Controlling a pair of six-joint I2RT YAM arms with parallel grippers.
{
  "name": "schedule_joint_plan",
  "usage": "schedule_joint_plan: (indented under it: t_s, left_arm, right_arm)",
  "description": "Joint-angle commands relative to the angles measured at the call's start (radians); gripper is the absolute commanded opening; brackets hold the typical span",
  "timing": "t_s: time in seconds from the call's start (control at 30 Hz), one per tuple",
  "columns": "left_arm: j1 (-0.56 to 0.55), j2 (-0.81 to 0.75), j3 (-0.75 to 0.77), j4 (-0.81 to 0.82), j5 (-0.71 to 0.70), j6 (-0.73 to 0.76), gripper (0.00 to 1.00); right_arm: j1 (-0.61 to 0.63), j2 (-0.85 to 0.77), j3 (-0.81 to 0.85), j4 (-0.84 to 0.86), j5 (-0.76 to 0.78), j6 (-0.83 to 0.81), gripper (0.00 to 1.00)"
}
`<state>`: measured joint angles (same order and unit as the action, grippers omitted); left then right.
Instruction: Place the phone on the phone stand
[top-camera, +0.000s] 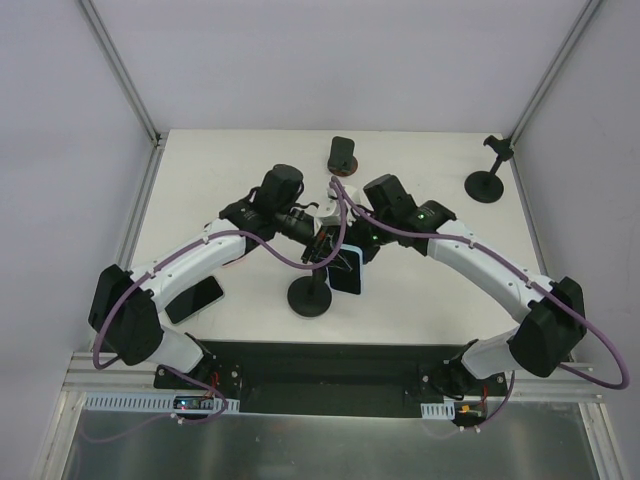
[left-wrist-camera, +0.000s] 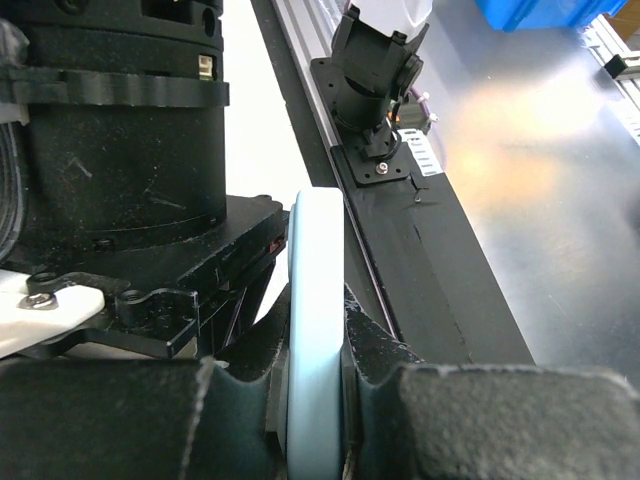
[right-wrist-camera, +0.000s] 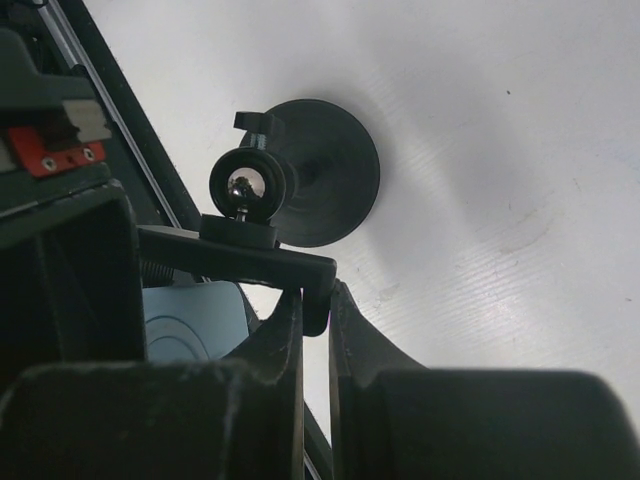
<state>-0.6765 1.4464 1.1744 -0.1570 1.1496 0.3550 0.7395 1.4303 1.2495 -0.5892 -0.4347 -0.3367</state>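
The phone (top-camera: 346, 271), dark-screened in a pale blue case, hangs tilted just right of the phone stand (top-camera: 311, 297), which has a round black base. My left gripper (top-camera: 323, 246) is shut on the phone. In the left wrist view the pale blue edge of the phone (left-wrist-camera: 316, 300) runs between the fingers of the left gripper (left-wrist-camera: 316, 345). My right gripper (right-wrist-camera: 316, 302) is shut on the hooked end of the stand's clamp bar (right-wrist-camera: 250, 255), above the stand's base (right-wrist-camera: 325, 185). The phone's blue back (right-wrist-camera: 190, 320) shows to the left of the clamp hook.
A second dark phone (top-camera: 195, 298) lies flat on the table under the left arm. Another small stand (top-camera: 343, 155) sits at the back centre. A third stand (top-camera: 487, 178) sits at the back right. White walls close in the table at the back and sides.
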Motion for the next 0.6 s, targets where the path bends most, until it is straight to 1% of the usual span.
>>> schedule_joint_plan:
  t_s: [0.0,0.17,0.3,0.4,0.43,0.57]
  left_arm:
    - [0.045,0.040,0.040,-0.062,-0.085,0.064,0.00]
    - [0.045,0.054,0.062,-0.125,-0.096,0.094,0.00]
    - [0.043,0.039,0.054,-0.154,-0.143,0.117,0.00]
    - [0.043,0.009,0.036,-0.154,-0.243,0.122,0.00]
    - [0.038,-0.010,0.030,-0.148,-0.305,0.122,0.00]
    - [0.037,-0.027,0.016,-0.112,-0.367,0.101,0.00]
  right_arm:
    - [0.008,-0.037,0.047,-0.152,-0.251,-0.131,0.00]
    - [-0.020,-0.034,0.070,-0.185,-0.256,-0.180,0.00]
    - [-0.029,-0.068,0.067,-0.182,-0.222,-0.180,0.00]
    - [-0.034,-0.103,0.039,-0.161,-0.213,-0.154,0.00]
    - [-0.034,-0.114,0.027,-0.129,-0.204,-0.141,0.00]
    - [-0.043,-0.146,-0.021,-0.067,-0.193,-0.099,0.00]
